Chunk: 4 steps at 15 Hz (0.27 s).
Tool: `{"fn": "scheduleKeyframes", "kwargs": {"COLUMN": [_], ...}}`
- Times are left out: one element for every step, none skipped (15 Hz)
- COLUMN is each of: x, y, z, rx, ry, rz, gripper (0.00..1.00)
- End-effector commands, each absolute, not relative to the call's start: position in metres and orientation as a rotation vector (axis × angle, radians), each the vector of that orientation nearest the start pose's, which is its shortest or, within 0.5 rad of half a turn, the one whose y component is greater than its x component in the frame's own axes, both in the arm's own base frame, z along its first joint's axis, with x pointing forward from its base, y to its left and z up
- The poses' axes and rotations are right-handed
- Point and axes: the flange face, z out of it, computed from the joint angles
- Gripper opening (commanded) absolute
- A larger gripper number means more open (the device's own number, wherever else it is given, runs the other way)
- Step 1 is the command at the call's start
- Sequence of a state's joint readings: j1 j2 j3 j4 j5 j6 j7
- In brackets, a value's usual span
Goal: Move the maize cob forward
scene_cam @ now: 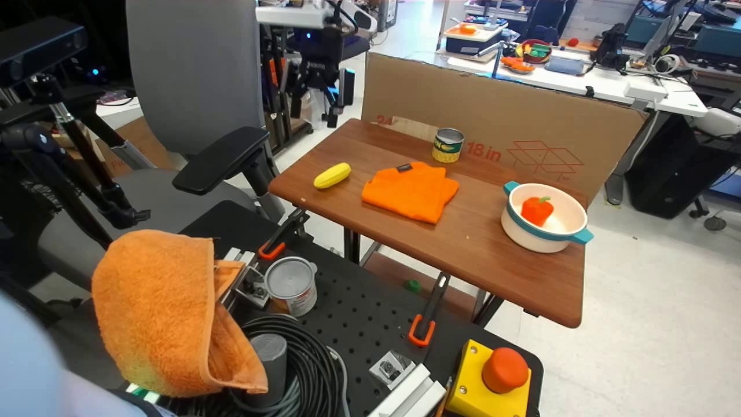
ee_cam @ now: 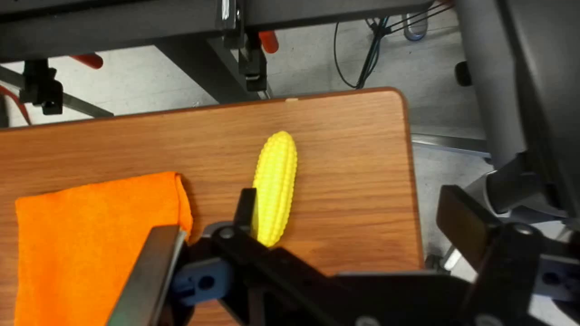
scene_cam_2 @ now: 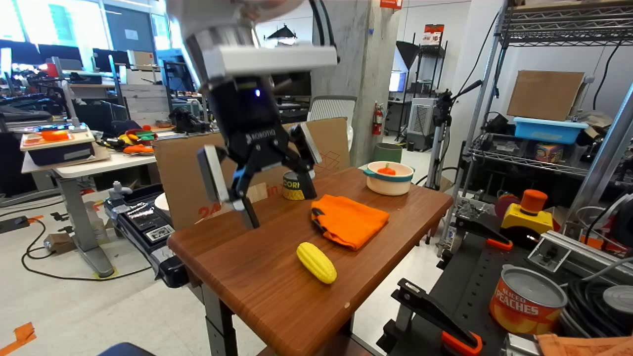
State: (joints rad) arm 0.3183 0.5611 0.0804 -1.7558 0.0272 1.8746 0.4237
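The yellow maize cob [scene_cam: 332,175] lies on the brown wooden table [scene_cam: 486,260], near its end, in an exterior view. It also lies there in an exterior view [scene_cam_2: 316,262] and in the wrist view [ee_cam: 276,185]. My gripper [scene_cam: 314,113] is open with nothing between its fingers. It hangs above the table's end, apart from the cob; its fingers are wide apart in an exterior view [scene_cam_2: 279,202]. In the wrist view, the gripper [ee_cam: 355,217] has its left finger overlapping the cob's left edge in the picture. The right finger appears past the table's end.
A folded orange cloth [scene_cam: 411,191] lies beside the cob. A corn can [scene_cam: 448,145] stands near the cardboard wall [scene_cam: 492,121]. A white pot [scene_cam: 538,237] with a red pepper [scene_cam: 536,211] stands at the far end. A grey chair [scene_cam: 197,87] stands near the table's end.
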Motion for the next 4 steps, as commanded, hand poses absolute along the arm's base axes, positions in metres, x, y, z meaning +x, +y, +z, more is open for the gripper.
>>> {"fn": "scheduleKeyframes", "kwargs": {"x": [0.564, 0.564, 0.563, 0.562], "y": [0.236, 0.236, 0.236, 0.236], "z": [0.243, 0.248, 0.244, 0.235], "rx": [-3.175, -3.176, -3.176, -3.177], "ry": [0.069, 0.069, 0.068, 0.066], "rz": [0.675, 0.661, 0.669, 0.689], "gripper": [1.0, 1.0, 1.0, 1.0]}}
